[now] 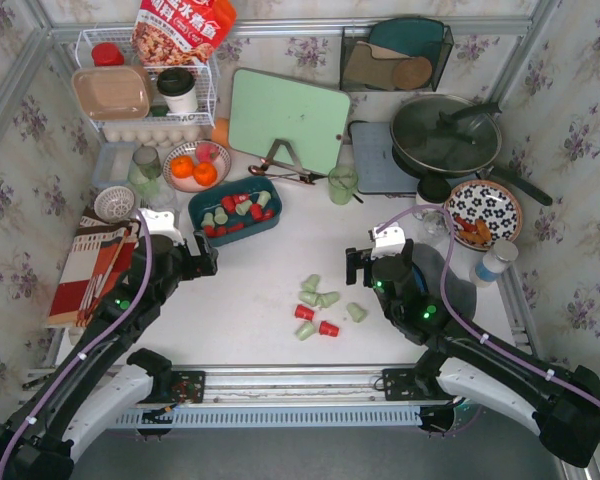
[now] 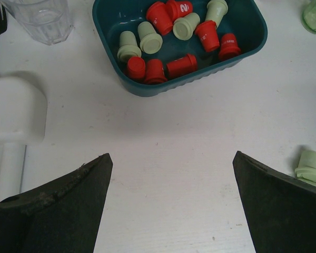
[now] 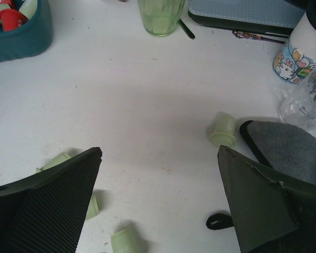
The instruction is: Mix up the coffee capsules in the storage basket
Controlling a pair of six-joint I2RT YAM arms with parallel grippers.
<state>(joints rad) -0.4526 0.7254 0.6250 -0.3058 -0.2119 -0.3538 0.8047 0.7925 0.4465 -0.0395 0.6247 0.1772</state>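
**A:** From above, where does the storage basket (image 1: 276, 224) sit?

**B:** Left of centre on the white table (image 1: 250, 320), just ahead of the left gripper (image 1: 208, 262). It's a shallow teal plastic tray with rounded corners. The coffee capsules (image 1: 235, 208) in it are small tapered cups, red and mint.

**A:** And outside it?

**B:** Loose capsules (image 1: 318, 305) are scattered mid-table, five mint and two red. They're near the right gripper (image 1: 353, 268) but touch neither claw.

**A:** What does the left wrist add?

**B:** The fine ribbing on the basket's outer wall, which the top view doesn't show. The capsules inside lie tumbled on their sides, and one red base carries a white "2". The matte black fingers (image 2: 63, 211) are spread wide over bare table, with nothing between them. A clear glass (image 2: 39, 18) stands at the upper left.

**A:** And the right wrist?

**B:** Only a corner of the basket, at the upper left. The grooved rubber fingers (image 3: 47, 211) gape just as wide and hold nothing. A mint capsule (image 3: 223, 130) lies just beside a grey cloth (image 3: 289, 153). A translucent green tumbler (image 3: 160, 16) stands at the far edge.
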